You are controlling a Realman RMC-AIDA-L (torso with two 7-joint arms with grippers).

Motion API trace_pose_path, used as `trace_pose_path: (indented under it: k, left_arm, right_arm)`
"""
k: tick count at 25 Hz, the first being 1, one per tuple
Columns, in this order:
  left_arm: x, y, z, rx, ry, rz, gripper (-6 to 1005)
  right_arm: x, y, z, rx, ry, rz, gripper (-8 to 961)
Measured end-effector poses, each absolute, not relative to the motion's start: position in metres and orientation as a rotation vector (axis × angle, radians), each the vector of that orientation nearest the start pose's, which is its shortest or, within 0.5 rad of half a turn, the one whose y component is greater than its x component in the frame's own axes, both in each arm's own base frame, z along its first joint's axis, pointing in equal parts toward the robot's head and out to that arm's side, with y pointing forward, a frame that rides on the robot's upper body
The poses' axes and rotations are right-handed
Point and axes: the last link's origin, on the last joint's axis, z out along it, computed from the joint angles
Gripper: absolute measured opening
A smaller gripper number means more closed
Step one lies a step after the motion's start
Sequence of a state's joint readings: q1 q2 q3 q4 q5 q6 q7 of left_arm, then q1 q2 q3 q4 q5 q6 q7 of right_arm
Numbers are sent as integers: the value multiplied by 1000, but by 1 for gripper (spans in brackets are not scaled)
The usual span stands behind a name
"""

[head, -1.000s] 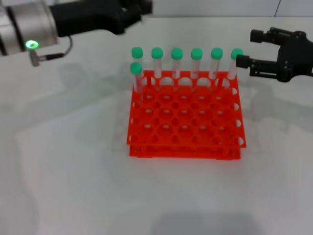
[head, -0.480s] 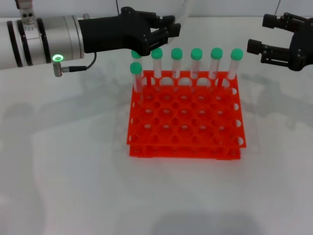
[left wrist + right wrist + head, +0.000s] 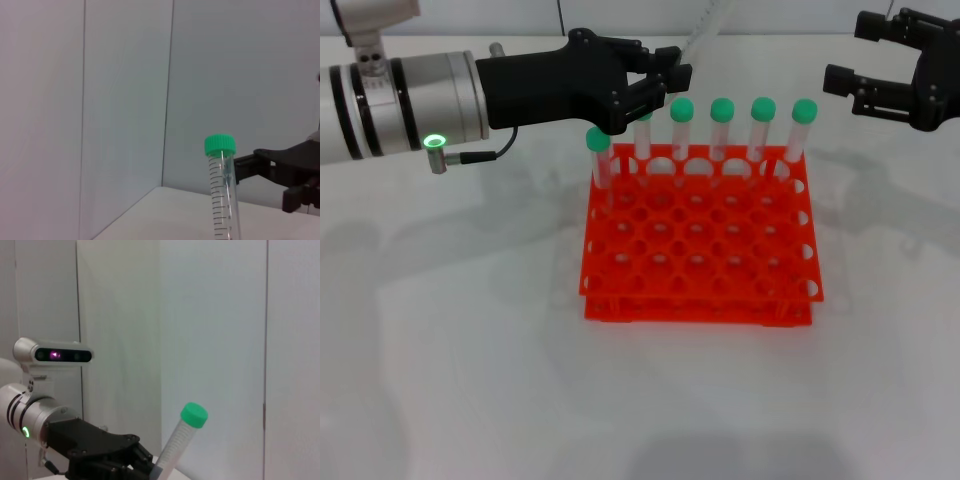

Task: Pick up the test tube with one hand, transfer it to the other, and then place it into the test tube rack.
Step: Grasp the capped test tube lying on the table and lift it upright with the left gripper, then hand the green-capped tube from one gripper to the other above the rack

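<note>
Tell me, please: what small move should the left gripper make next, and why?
Probably bring the held tube toward the right gripper. The left gripper holds a tube up clear of the rack, while the right gripper hangs open, off to the side.

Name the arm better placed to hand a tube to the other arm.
Left. The left gripper holds a test tube up clear of the test tube rack; the right gripper hangs open beyond the rack's right side.
</note>
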State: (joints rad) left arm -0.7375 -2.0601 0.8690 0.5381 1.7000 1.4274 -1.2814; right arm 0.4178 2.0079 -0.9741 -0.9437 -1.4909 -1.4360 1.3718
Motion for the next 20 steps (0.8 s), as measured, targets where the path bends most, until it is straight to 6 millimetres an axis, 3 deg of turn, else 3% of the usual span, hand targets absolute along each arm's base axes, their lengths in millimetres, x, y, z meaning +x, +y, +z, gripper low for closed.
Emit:
trace_pose_path:
  k: [20]
  left_arm:
    - [-182, 381, -12, -2705, -313, -922, 182]
  right_arm:
    - [205, 363, 74, -2452, 224, 945, 742]
